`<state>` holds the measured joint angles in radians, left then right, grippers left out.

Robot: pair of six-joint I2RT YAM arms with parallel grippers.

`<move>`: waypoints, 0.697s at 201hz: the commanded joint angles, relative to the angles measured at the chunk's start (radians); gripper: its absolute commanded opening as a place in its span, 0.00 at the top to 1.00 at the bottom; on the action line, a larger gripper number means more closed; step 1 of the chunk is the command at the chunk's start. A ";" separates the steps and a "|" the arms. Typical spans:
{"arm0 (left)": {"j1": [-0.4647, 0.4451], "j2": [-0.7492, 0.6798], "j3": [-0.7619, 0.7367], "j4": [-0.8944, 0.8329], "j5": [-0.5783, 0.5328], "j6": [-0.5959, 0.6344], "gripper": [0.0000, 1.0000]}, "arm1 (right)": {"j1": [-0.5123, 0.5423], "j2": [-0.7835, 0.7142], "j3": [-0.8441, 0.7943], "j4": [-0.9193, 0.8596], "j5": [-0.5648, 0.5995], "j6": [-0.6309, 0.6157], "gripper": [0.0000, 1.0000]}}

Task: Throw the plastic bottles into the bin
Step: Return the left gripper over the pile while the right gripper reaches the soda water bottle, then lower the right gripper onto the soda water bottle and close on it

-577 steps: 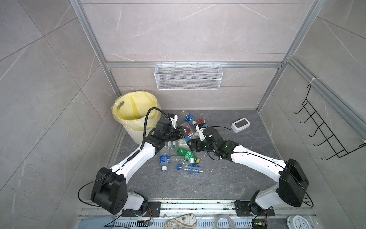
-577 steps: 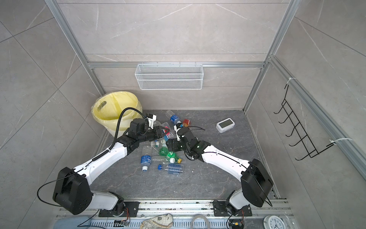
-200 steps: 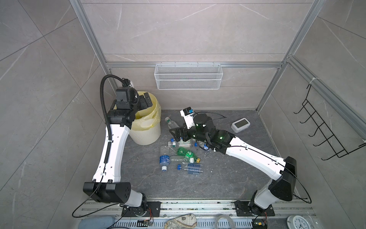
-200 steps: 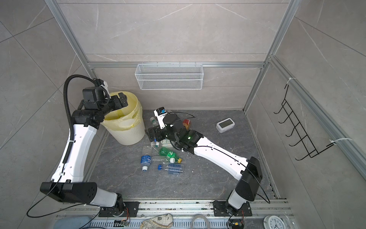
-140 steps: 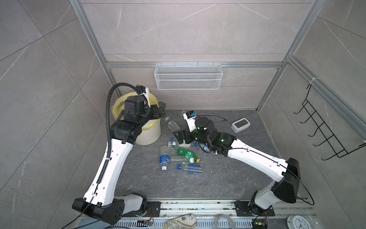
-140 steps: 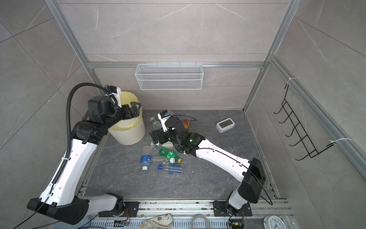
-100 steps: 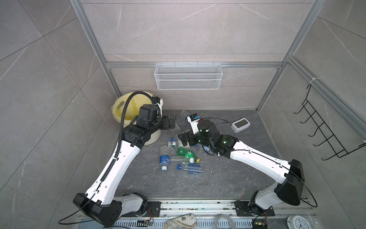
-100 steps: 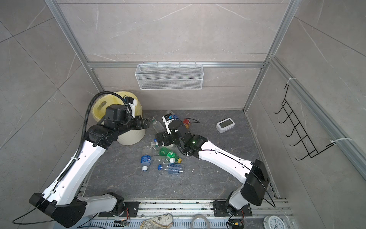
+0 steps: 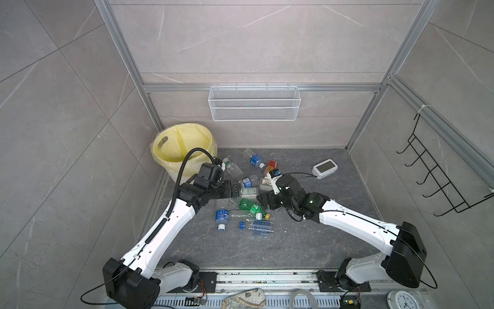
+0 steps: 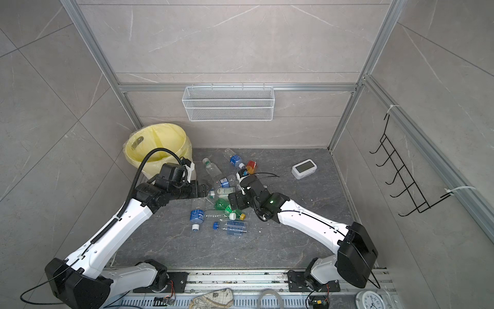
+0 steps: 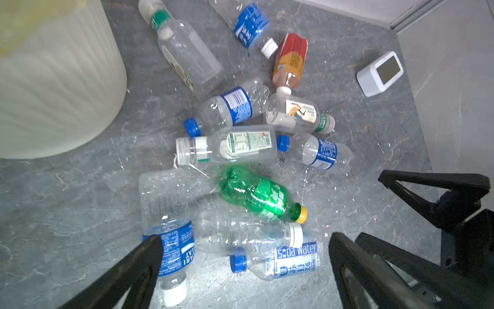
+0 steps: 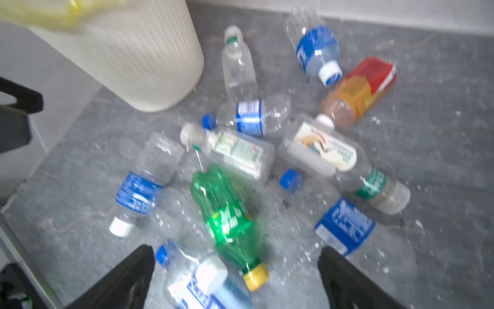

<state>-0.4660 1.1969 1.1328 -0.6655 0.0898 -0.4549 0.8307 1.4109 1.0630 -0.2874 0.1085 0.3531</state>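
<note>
Several plastic bottles lie in a heap on the dark floor, among them a green one (image 9: pixel 250 206) (image 10: pixel 223 204) (image 11: pixel 256 196) (image 12: pixel 224 214) and an orange-red one (image 9: pixel 270 164) (image 11: pixel 290 61) (image 12: pixel 358 93). The bin (image 9: pixel 184 149) (image 10: pixel 157 145), cream, ribbed and lined with a yellow bag, stands at the back left. My left gripper (image 9: pixel 235 190) (image 11: pixel 244 240) hangs open over the heap's left side, above a clear "soda water" bottle (image 11: pixel 288 258). My right gripper (image 9: pixel 263 200) (image 12: pixel 235 251) hangs open over the heap's right side, just past the green bottle's yellow cap. Neither holds anything.
A white digital clock (image 9: pixel 324 168) (image 11: pixel 379 73) sits on the floor to the right of the heap. A white wire basket (image 9: pixel 254 107) hangs on the back wall and a black hook rack (image 9: pixel 438 174) on the right wall. The two grippers stand close together.
My left arm has swung down from the bin's rim to the heap, gripper open throughout. My right gripper has dropped and drawn back a little to the right over the bottles.
</note>
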 commanded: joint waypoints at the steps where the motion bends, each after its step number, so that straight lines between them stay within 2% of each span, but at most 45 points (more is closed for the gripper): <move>1: -0.003 -0.035 -0.067 0.103 0.100 -0.096 0.00 | 0.014 -0.045 -0.071 -0.022 -0.015 -0.016 0.01; 48: -0.005 -0.068 -0.210 0.246 0.122 -0.195 0.00 | 0.045 -0.065 -0.200 0.006 -0.052 -0.017 0.01; 92: -0.005 -0.066 -0.249 0.278 0.128 -0.216 0.00 | 0.089 -0.024 -0.263 0.068 -0.062 -0.017 0.01; 140: -0.005 -0.079 -0.271 0.291 0.126 -0.231 0.00 | 0.155 0.033 -0.271 0.125 -0.022 -0.055 0.01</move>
<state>-0.4671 1.1530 0.8692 -0.4168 0.1951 -0.6605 0.9577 1.4139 0.8036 -0.2161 0.0643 0.3309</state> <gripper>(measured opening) 0.999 0.994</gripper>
